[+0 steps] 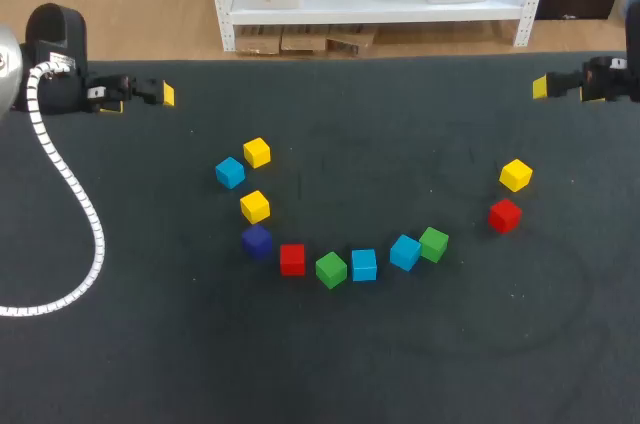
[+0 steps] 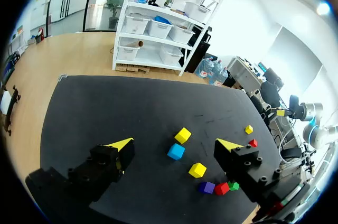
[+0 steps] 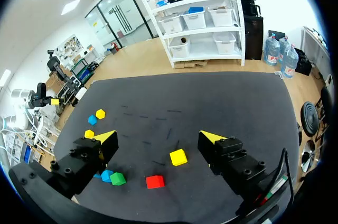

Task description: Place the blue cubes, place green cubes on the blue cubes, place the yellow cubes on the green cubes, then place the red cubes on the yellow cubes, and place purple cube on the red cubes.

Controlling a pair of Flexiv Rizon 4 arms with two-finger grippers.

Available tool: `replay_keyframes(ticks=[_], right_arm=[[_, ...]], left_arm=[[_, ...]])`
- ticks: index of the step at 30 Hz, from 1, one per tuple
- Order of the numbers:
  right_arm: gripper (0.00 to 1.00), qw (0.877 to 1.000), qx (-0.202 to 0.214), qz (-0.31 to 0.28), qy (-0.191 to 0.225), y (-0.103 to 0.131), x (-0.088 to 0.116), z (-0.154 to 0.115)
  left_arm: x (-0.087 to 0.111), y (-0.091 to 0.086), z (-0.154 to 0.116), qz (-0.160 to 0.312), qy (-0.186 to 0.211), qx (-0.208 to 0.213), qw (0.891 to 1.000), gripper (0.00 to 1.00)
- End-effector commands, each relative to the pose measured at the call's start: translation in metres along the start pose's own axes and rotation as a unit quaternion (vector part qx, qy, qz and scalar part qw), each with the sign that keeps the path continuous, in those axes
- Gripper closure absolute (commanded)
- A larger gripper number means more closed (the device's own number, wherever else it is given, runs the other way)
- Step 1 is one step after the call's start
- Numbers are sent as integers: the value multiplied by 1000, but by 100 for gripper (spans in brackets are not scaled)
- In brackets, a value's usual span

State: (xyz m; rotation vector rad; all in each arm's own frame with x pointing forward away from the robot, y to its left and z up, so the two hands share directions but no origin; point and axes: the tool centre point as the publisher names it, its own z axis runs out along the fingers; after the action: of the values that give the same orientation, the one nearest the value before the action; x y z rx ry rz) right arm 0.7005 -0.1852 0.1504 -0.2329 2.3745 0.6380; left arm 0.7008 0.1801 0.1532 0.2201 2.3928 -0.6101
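Left hand (image 2: 176, 143) and right hand (image 3: 158, 137) spread wide, empty, above the dark table (image 1: 480, 344) strewn with cubes (image 1: 364, 264).

Eleven cubes (image 1: 364, 264), two hands (image 1: 165, 95) (image 1: 541, 87), one table (image 1: 400, 134).

Head overhead — wrists oblique — shared table (image 1: 330, 364)

Table (image 1: 400, 124) centre open, near cubes (image 1: 404, 252) perhaps touching
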Motion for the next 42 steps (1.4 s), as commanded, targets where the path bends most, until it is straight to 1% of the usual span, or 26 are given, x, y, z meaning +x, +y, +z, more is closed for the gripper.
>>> replay_keyframes(ticks=[1, 38, 42], right_arm=[[0, 1000, 0, 0, 0, 0, 0, 0], [0, 1000, 0, 0, 0, 0, 0, 0], [0, 1000, 1, -7, 6, 2, 1, 0]], left_arm=[[2, 3, -1, 2, -4, 8, 1000, 0], [2, 3, -1, 2, -4, 8, 1000, 0], [2, 3, -1, 2, -4, 8, 1000, 0]])
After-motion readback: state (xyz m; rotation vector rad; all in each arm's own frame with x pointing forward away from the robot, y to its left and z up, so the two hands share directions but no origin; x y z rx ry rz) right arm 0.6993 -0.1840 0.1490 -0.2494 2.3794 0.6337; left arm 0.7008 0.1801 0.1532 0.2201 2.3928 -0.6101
